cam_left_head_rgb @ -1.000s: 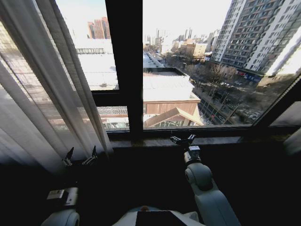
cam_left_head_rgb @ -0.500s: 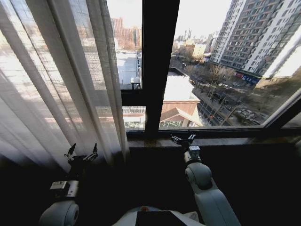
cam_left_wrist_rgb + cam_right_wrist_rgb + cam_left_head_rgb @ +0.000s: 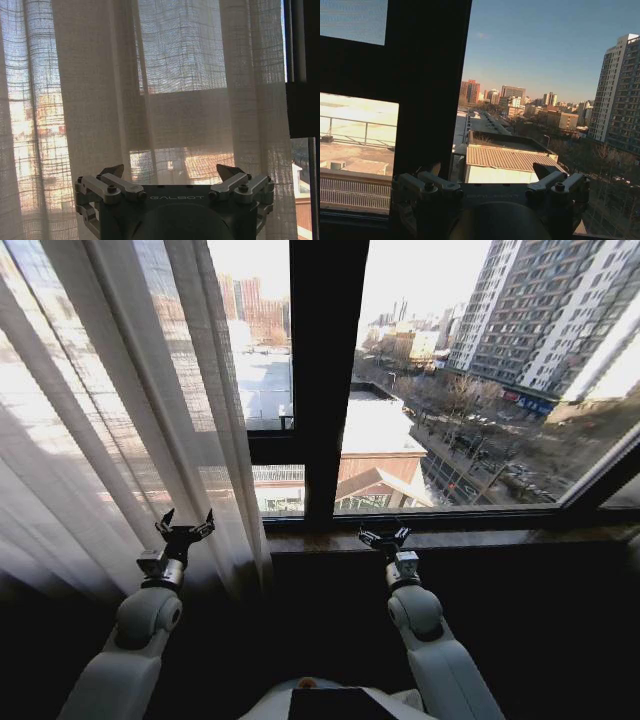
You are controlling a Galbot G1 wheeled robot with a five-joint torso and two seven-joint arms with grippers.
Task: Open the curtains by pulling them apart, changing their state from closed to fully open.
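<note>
A sheer white pleated curtain (image 3: 110, 430) hangs over the left part of the window, its inner edge near the dark vertical frame bar (image 3: 325, 380). My left gripper (image 3: 185, 527) is raised in front of the curtain's lower part, open, with nothing between its fingers. In the left wrist view the curtain (image 3: 165, 100) hangs close ahead of the open left gripper (image 3: 171, 172). My right gripper (image 3: 385, 537) stands open at the windowsill, right of the frame bar. In the right wrist view the right gripper (image 3: 490, 170) faces bare glass and the frame bar (image 3: 430, 75).
A dark windowsill (image 3: 470, 538) runs under the glass, with a dark wall below it. The right half of the window is uncovered and shows city buildings outside. A dark frame bar (image 3: 302, 75) stands beyond the curtain's edge in the left wrist view.
The buildings at the right of the head picture have not shifted. My left arm has reached forward, bringing its open gripper up against the curtain's lower part. The right arm has barely moved.
</note>
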